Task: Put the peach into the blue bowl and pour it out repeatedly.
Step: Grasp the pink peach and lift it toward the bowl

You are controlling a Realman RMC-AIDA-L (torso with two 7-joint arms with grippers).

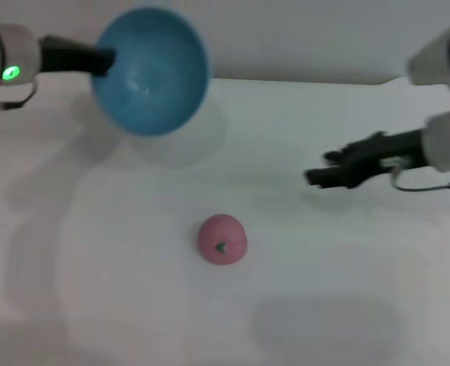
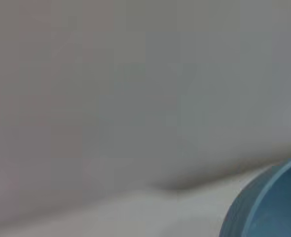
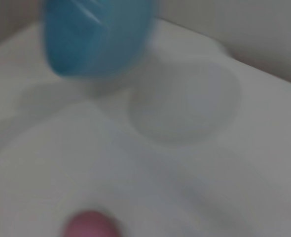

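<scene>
Peach lies on the worktop, near-left of the empty right gripper, jaws parted; left gripper clamps the tipped blue bowl aloft, far left.

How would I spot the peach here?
Start at the blue bowl held tilted above the white table by the left gripper. Nearer, mid-table, lies the peach: a small pink ball, the only pink thing.
</scene>
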